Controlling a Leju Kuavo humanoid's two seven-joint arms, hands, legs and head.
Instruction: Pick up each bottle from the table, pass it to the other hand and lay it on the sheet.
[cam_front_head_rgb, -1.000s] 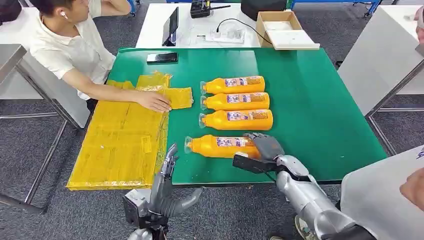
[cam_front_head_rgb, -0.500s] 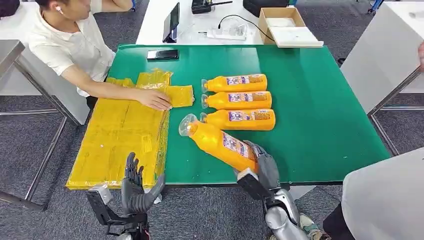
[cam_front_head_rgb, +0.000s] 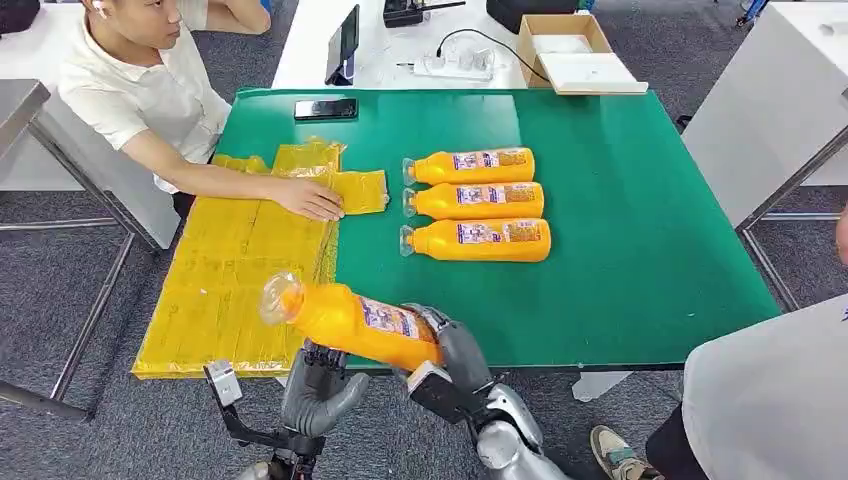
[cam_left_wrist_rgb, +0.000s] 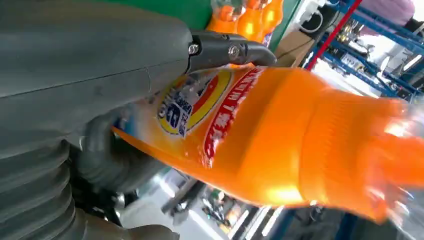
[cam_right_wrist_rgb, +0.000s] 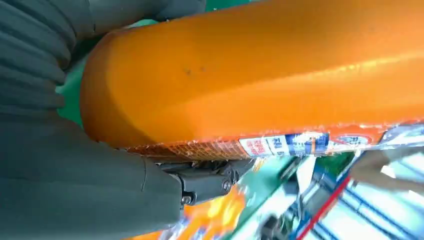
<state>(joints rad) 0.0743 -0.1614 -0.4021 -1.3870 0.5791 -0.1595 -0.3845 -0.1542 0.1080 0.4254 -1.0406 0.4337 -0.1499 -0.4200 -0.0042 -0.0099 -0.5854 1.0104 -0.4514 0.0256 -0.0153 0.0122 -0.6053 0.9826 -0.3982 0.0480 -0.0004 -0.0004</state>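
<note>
Head view: bottle (cam_front_head_rgb: 350, 322) between fingers (cam_front_head_rgb: 322, 362)

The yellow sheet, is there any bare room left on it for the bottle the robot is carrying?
Yes. The yellow sheet is bare over its near and middle stretch. Its far end is taken: a person's hand presses there. The green table is open right of the three lying bottles. The held bottle hangs over the sheet's near corner, in the right hand, left hand beneath.
</note>
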